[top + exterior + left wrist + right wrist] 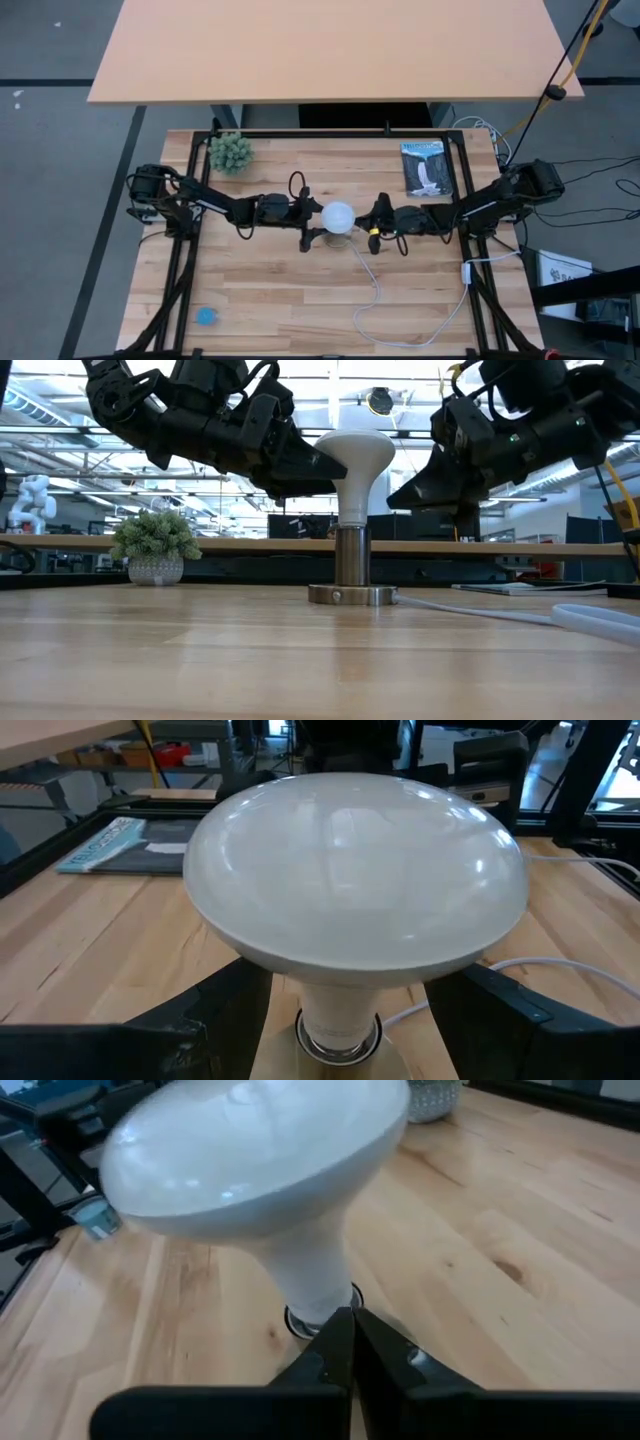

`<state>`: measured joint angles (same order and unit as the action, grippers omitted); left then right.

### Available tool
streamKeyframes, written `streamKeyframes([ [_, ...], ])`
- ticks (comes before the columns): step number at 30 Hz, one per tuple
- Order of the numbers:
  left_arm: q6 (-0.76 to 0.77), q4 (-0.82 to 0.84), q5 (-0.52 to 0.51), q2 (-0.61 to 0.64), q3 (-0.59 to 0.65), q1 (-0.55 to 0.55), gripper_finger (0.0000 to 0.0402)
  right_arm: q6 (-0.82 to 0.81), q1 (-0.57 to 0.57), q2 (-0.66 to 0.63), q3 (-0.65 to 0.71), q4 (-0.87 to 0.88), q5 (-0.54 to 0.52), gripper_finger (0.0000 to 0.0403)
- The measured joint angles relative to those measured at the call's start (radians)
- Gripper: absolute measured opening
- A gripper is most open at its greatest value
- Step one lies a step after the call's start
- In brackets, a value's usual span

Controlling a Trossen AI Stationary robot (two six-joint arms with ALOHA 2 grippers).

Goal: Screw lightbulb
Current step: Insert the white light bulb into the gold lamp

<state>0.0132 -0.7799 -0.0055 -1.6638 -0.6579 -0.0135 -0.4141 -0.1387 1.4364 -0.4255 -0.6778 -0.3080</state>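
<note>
Bare wooden table fills the foreground of the low view; a white cord trails across it to the silvery socket, which stands on its round base disc near the table's middle; the lightbulb sits upright in the socket, screw base down and broad white dome up, so its long axis is vertical.

Left gripper comes in level from the left side in the high view; its fingers stand wide apart, one on each side of the bulb's neck below the dome; whether the pads touch the bulb cannot be told, and nothing is firmly clamped by appearance.

Right gripper comes in from the opposite side; its fingers are pressed together and hold nothing; their tips point at the base of the neck, just beside the socket's rim.

Governing relation: the bulb lies directly between the two grippers, with its vertical axis crossing both horizontal approach lines; the left gripper, already straddling the neck, is judged the better placed to close and turn the bulb about that axis; the right gripper appears better suited to steadying the socket.

Farther back: a small potted plant and a booklet lie near the table's far edge, well apart from the bulb; a second tabletop stands beyond.
</note>
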Motion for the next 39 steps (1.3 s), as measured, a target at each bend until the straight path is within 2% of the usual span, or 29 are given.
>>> streamKeyframes([
  [5,0.0,0.0,0.0,0.0,0.0,0.0,0.0259,0.015,0.0,0.0,-0.005,-0.002,0.0,0.0],
  [8,-0.003,0.0,0.0,0.0,0.0,0.0,0.0259,0.015,0.0,0.016,-0.032,0.0,0.036,0.0],
  [13,-0.004,0.0,0.0,0.0,0.0,0.0,0.0259,0.015,0.006,0.089,-0.095,0.088,0.046,0.0],
  [19,-0.007,0.005,0.0,0.0,0.0,0.0,0.0259,0.014,0.009,0.118,-0.108,0.066,-0.008,0.0],
  [21,-0.02,0.011,0.001,0.0,0.0,0.0,0.0259,0.027,0.009,0.118,-0.108,0.046,0.017,0.0],
  [24,-0.023,0.011,0.0,0.0,0.0,-0.001,0.0259,0.049,0.009,0.117,-0.108,0.029,0.123,0.0],
  [27,-0.023,0.011,0.0,0.0,0.0,0.0,0.0259,0.048,0.008,0.117,-0.108,0.038,0.18,0.0],
  [39,-0.024,0.011,0.0,0.0,0.0,-0.003,0.0259,0.041,0.035,0.115,-0.108,0.065,0.124,0.0],
])
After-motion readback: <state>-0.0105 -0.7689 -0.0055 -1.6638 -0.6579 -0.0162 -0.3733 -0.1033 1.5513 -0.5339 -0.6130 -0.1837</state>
